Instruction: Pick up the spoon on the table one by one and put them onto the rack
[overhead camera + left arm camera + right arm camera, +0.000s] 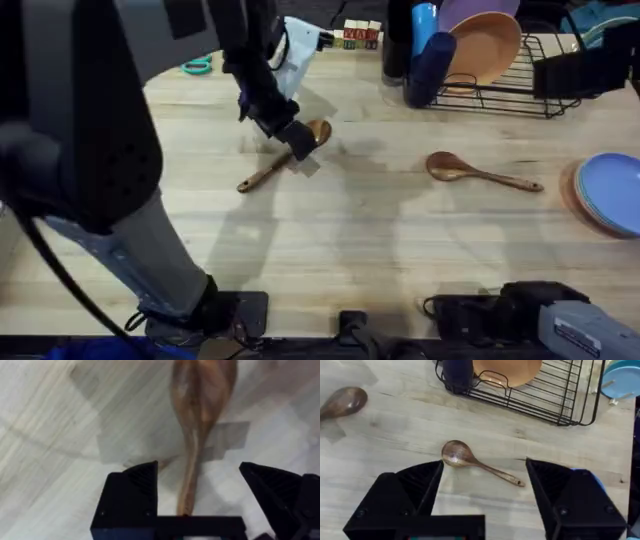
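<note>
Overhead: two brown wooden spoons, oval bowls, slim handles, lie on the plank-grained table [350,230]. Left spoon [283,158] sits under the left gripper [297,140]; right spoon [480,172] lies at 6 o'clock from the black wire rack [505,95].

Left wrist: fingers spread, straddling the handle.

Right wrist: right gripper [482,495] spread above the table.

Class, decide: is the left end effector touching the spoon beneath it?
Apart. The left wrist view shows the left end effector open, with table visible between each finger and the spoon handle.
</note>
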Available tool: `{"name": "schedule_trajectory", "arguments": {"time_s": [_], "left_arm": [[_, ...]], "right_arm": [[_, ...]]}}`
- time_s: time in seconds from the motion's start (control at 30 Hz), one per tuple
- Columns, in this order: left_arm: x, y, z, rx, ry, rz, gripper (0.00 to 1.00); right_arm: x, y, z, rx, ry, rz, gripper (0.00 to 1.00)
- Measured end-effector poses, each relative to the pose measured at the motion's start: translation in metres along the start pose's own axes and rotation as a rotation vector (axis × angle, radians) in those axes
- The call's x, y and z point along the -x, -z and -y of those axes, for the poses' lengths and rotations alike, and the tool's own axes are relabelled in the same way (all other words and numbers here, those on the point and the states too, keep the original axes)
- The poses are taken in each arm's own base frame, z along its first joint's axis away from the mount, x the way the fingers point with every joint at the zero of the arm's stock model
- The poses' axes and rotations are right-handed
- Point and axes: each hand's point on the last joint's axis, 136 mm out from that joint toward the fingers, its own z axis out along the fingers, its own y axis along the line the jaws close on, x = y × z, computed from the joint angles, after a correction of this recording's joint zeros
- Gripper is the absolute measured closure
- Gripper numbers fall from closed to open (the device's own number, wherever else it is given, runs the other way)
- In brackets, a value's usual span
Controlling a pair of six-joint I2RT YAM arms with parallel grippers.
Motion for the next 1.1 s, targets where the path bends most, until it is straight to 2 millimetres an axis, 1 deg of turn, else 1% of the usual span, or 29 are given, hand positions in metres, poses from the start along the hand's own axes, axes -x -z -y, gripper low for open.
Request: {"name": "schedule_trajectory", "arguments": {"time_s": [0.23, 0.3, 0.37, 0.4, 0.63, 0.93, 0.97, 1.03, 1.1], "left_arm": [[0.018, -0.009, -0.003, 0.100, -0.070, 0.011, 0.004], [0.020, -0.015, -0.001, 0.123, -0.090, 0.014, 0.004], [0.017, -0.026, 0.000, 0.145, -0.108, -0.002, 0.004], [0.014, -0.028, 0.002, 0.181, -0.131, -0.001, 0.004], [0.007, -0.029, 0.007, 0.176, -0.129, -0.006, 0.006], [0.006, -0.029, 0.008, 0.165, -0.133, -0.007, 0.006], [0.007, -0.029, 0.008, 0.165, -0.134, -0.006, 0.019], [0.006, -0.029, 0.008, 0.165, -0.136, -0.007, 0.174], [0.006, -0.029, 0.008, 0.164, -0.138, -0.006, 0.376]], "right_arm": [[0.000, 0.000, 0.000, 0.000, 0.003, 0.000, 0.005], [0.000, 0.000, 0.000, 0.000, 0.003, 0.000, 0.005], [0.000, 0.000, 0.000, 0.000, 0.003, 0.000, 0.005], [0.000, 0.000, 0.000, 0.000, 0.003, 0.000, 0.005], [0.000, 0.000, 0.000, 0.000, 0.003, 0.000, 0.006], [0.000, 0.000, 0.000, 0.000, 0.003, 0.000, 0.005], [0.000, 0.000, 0.000, 0.000, 0.003, 0.000, 0.005], [0.000, 0.000, 0.000, 0.000, 0.003, 0.000, 0.005], [0.000, 0.000, 0.000, 0.000, 0.003, 0.000, 0.005]]}}
